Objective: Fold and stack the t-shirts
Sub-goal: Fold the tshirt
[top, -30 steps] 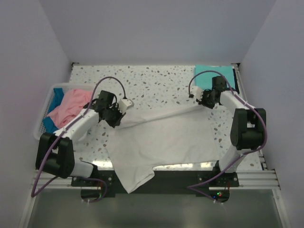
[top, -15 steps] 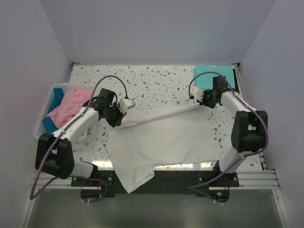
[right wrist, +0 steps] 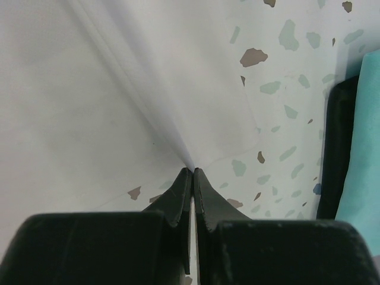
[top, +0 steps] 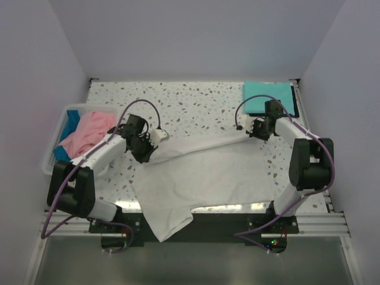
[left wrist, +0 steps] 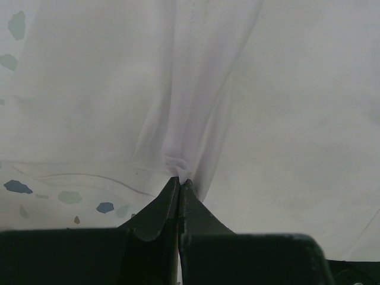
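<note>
The white t-shirt (top: 205, 175) lies spread on the speckled table, one part hanging over the near edge. My left gripper (top: 146, 155) is shut on its far left edge; in the left wrist view (left wrist: 179, 179) the cloth (left wrist: 196, 89) bunches at the tips. My right gripper (top: 247, 132) is shut on the far right corner; the right wrist view (right wrist: 192, 170) shows the cloth (right wrist: 119, 89) drawn taut from the tips. The teal t-shirt (top: 267, 96) lies folded at the back right. The pink t-shirt (top: 89, 132) and blue t-shirt (top: 72, 119) lie in the basket.
A white lattice basket (top: 53, 145) stands at the table's left edge. The teal shirt rests on a dark pad (top: 295, 107), whose edge shows in the right wrist view (right wrist: 333, 148). White walls enclose the table on three sides.
Both grippers have moved slightly toward the near edge, drawing the shirt's far edge with them. The teal shirt now shows more fully behind the right gripper.
</note>
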Action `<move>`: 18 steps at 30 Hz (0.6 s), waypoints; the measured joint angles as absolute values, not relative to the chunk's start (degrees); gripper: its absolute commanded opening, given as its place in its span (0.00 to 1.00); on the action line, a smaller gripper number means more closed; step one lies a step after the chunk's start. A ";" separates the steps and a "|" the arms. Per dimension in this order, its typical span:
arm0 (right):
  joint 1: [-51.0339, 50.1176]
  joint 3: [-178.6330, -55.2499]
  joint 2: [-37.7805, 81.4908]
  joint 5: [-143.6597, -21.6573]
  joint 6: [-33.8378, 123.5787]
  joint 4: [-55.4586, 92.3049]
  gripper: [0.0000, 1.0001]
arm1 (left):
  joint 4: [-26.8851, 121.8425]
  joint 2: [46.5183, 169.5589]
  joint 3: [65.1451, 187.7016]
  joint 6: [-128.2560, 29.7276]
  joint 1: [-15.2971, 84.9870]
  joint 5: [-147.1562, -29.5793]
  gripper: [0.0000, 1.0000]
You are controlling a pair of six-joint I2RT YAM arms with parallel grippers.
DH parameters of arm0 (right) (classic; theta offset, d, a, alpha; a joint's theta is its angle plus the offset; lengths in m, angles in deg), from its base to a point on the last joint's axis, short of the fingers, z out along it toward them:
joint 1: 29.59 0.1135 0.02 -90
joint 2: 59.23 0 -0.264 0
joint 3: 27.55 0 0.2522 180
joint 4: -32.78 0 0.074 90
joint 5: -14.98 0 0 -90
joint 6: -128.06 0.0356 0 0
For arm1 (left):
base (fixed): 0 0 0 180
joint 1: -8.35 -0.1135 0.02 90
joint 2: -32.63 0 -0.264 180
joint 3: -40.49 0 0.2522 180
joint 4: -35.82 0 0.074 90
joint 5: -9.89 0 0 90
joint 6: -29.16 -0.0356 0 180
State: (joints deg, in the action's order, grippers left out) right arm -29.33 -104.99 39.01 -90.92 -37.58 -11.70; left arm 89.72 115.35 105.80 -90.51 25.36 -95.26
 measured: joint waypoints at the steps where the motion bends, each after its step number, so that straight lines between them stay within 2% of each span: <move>1: -29.33 -105.16 39.01 -90.92 -37.58 -11.83 0.00 | 89.88 115.35 106.15 -90.71 25.36 -95.20 0.00; 18: -29.33 -100.38 36.76 -89.43 -41.62 -12.47 0.00 | 90.03 115.24 106.00 -94.51 25.40 -94.85 0.00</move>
